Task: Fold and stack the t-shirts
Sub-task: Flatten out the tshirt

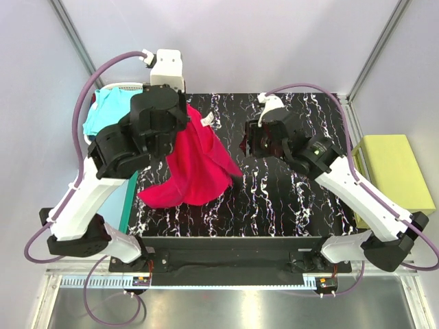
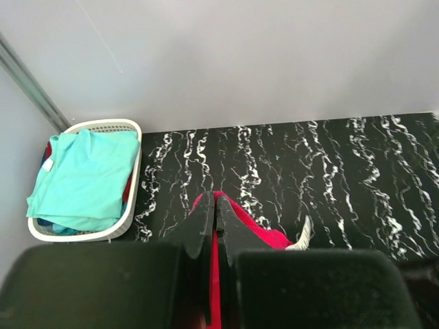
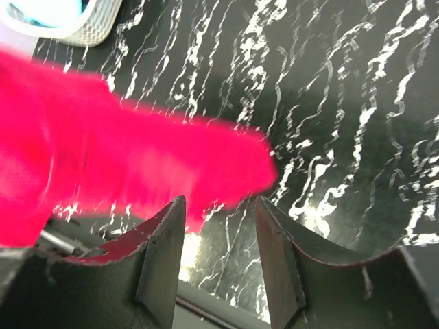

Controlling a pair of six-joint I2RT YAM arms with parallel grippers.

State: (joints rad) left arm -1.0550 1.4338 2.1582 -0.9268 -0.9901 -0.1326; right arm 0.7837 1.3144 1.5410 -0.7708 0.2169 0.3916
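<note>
Black marbled tabletop (image 1: 288, 199) below, my left gripper (image 2: 214, 204) pinches the crimson-red cloth t-shirt (image 1: 195, 164) aloft. My right gripper (image 3: 219, 205) gapes, seemingly empty through the blur; I should catch a hanging hem squarely.

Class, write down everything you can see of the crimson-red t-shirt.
The crimson-red t-shirt is soft plain cloth, unfolded and crumpled, with a white label near its top. The left gripper, shut, pinches it and holds it up, so it drapes toward the black marbled table. The right gripper is open beside it, holding nothing.

Crimson t-shirt (image 1: 195, 164), turquoise t-shirt (image 2: 86, 181), black white-veined table (image 1: 281, 205).
</note>
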